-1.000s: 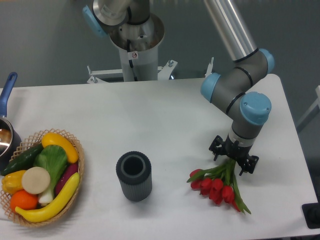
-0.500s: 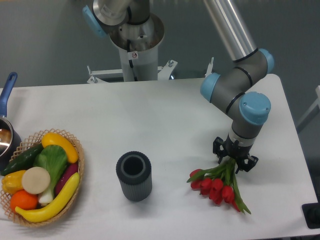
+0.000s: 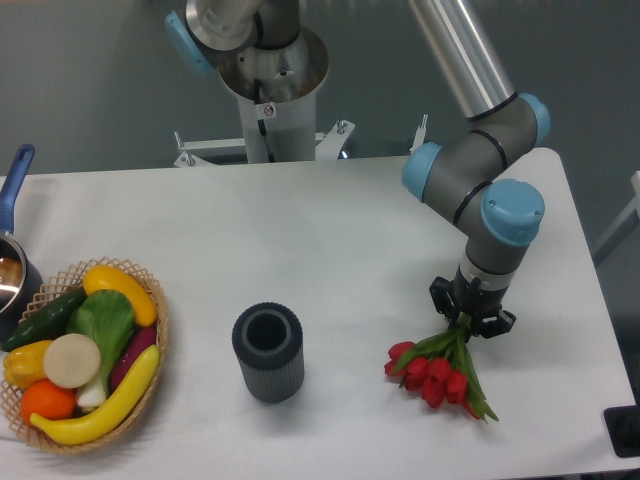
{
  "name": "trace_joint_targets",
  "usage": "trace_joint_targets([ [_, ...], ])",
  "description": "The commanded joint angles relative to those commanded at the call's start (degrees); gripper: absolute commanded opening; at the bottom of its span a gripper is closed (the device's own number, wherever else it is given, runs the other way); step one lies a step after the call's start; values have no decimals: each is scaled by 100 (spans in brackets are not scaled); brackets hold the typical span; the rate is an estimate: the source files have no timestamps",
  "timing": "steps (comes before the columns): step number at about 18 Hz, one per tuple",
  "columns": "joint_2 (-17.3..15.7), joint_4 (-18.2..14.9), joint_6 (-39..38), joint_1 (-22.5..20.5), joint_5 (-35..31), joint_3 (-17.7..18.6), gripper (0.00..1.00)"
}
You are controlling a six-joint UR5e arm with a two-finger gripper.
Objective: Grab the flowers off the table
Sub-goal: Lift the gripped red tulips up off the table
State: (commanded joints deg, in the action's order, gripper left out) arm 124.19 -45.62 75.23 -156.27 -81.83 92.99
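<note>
At about four o'clock on the table [image 3: 330, 230], my gripper [image 3: 470, 322] is pinched on the stems of the flowers [image 3: 436, 368], which look light, soft and easy to crush, so I hold the stems, not the blooms.

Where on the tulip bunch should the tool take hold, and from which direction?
Grip the flowers at the gathered stem end, from straight above. The stems converge into one narrow bundle at the far end, while the red heads and leaves fan out wide toward the front of the table. The tool is already over that stem end, jaws drawn in around it, so this grasp looks sound.
</note>
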Motion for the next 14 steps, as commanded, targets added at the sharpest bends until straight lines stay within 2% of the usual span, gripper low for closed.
trace_joint_targets([
  [3,-96,0,9,-44,9,-35,26],
  [7,-421,0,9,-106,175,-79,26],
  [11,-834,0,-78,-158,868,-123,26],
  [14,-1168,0,-491,-290,1588,-158,26],
])
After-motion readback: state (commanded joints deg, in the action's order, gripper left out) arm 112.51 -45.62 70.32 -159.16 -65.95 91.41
